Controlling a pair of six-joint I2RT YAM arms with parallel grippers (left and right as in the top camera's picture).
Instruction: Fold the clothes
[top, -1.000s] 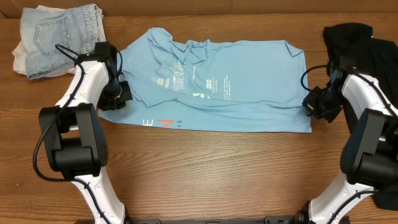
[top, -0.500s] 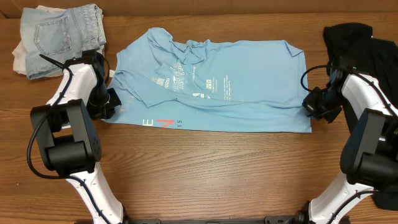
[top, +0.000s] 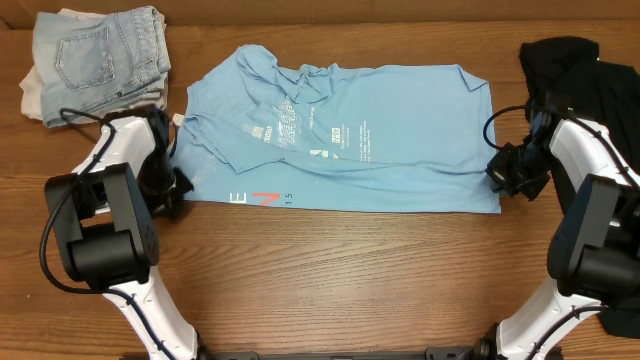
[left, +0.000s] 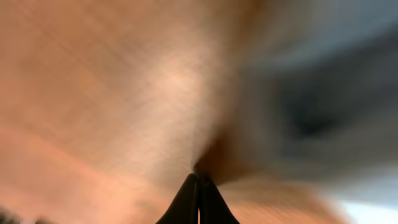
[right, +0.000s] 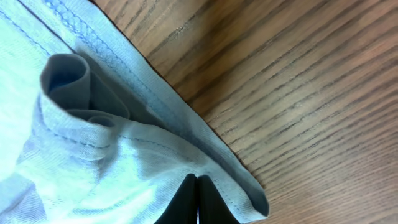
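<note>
We find the T-shirt (top: 400, 130) spanning both arms: right end effector (top: 497, 170) is shut, empty, over its hem, left end effector (top: 174, 189) sits closed, apparently empty, just beside its corner.

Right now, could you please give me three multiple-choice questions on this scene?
1. Where, in the overhead view, lie the folded light denim jeans? A upper left; B centre; C lower right.
2. What colour is the crumpled shirt by the right arm? A white; B black; C green.
3. How are the right arm's jaws? A wide open; B shut, empty, over the spread sky-blue T-shirt; C holding jeans.
Answers: A, the jeans fill that corner; B, it is dark throughout; B, the wrist view shows them closed, empty, over its hem.
</note>
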